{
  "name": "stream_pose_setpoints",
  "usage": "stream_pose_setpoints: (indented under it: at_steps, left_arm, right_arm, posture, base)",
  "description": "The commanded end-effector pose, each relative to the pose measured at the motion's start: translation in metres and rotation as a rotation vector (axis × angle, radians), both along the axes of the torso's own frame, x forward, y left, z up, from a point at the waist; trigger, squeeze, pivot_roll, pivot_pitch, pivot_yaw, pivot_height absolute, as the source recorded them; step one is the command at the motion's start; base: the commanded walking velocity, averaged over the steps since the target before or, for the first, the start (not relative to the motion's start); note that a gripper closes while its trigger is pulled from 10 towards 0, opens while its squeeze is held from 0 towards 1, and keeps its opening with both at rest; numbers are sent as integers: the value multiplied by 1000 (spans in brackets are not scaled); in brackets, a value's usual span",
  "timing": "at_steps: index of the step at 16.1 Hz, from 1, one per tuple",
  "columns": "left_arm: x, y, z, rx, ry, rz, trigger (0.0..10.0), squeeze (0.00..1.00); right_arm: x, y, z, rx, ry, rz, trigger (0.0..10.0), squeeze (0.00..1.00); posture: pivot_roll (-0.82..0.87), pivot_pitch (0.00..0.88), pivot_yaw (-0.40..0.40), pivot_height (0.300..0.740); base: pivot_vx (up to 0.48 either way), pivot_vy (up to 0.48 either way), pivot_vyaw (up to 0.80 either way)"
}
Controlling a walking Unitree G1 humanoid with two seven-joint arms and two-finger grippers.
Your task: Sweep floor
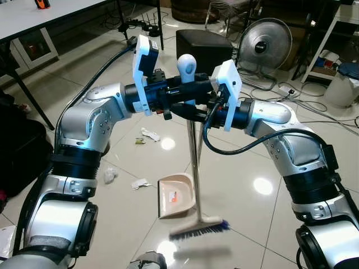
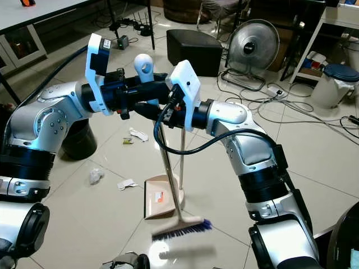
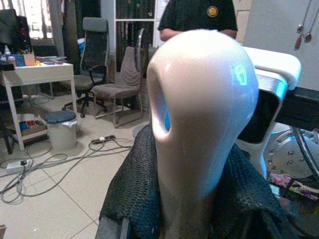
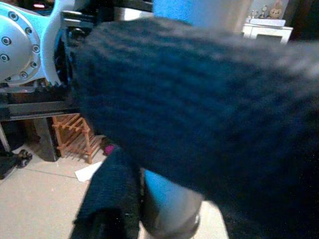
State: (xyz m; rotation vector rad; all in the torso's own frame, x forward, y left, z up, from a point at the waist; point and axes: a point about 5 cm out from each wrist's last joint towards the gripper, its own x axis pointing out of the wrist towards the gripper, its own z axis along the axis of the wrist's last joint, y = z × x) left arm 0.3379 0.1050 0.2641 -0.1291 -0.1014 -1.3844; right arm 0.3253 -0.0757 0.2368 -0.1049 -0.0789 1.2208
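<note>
A broom with a white looped handle top (image 1: 187, 66) and a metal pole runs down to a blurred blue-bristled brush (image 1: 199, 228) just above the tiled floor. My left gripper (image 1: 190, 87) is shut on the handle right under the white top (image 3: 199, 119). Just below it, my right gripper (image 1: 185, 110) is shut on the pole (image 4: 169, 209). A beige dustpan (image 1: 175, 195) with an upright pole stands on the floor behind the brush. Crumpled paper scraps lie to its left (image 1: 140, 183), (image 1: 109, 175), and farther back (image 1: 150, 134).
A black box (image 1: 203, 43) and a floor fan (image 1: 265, 39) stand at the back, with cables (image 1: 303, 101) and a white bin (image 1: 343, 84) to the right. A table (image 1: 33, 19) and a black bag (image 1: 17, 151) are on the left. A person (image 3: 199, 15) stands behind.
</note>
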Motion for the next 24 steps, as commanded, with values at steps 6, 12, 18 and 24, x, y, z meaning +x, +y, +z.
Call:
stream_pose_setpoints:
  at_steps: [6, 12, 18, 24]
  left_arm:
    - [4, -3, 4, 15, -22, 20, 0, 0]
    - [1, -3, 5, 7, -28, -12, 0, 0]
    - [0, 12, 2, 63, -27, 37, 0, 0]
    - [-8, 87, 10, 365, -139, 507, 10000, 0]
  right_arm:
    - [-22, 1, 3, 4, 12, 153, 10000, 1000]
    - [-15, -23, -10, -146, 30, 51, 10000, 0]
    - [-17, -67, -10, -124, 35, -99, 10000, 0]
    - [-58, -82, -27, 4, 78, -354, 10000, 0]
  posture:
    - [-93, 0, 87, 740]
    - [-91, 0, 84, 740]
    - [-67, 0, 77, 740]
    - [-21, 13, 76, 740]
  base:
    - [0, 0, 0]
    - [0, 0, 0]
    - [0, 0, 0]
    - [0, 0, 0]
